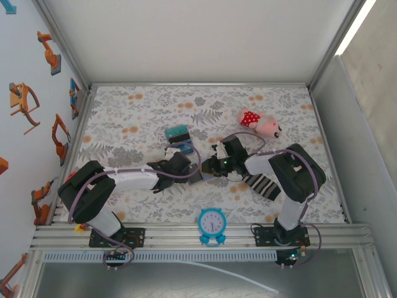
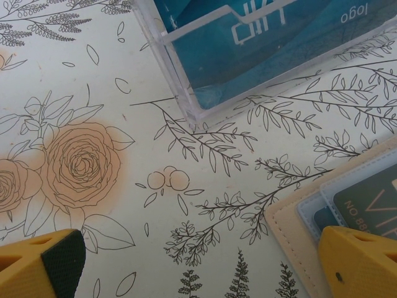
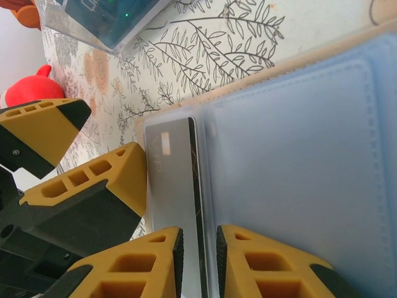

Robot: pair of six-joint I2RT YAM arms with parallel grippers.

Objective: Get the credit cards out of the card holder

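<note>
The tan card holder [image 2: 291,217] lies open on the floral cloth, pale blue inside [image 3: 298,155], between the two arms [image 1: 197,177]. A dark credit card [image 2: 366,198] sits partly out of its clear pocket; in the right wrist view it appears as a grey card [image 3: 170,180]. My right gripper [image 3: 200,267] stands narrowly open, the card's edge in the gap with space on both sides. My left gripper [image 2: 198,254] is wide open just above the cloth, one fingertip [image 2: 360,261] over the holder's corner. Teal credit cards lie in a clear box [image 2: 260,43].
The clear box [image 1: 177,133] stands just beyond the grippers. A striped sock [image 1: 263,185] lies under the right arm, a pink and red plush toy [image 1: 260,122] sits far right, and a blue clock [image 1: 212,222] stands at the near edge.
</note>
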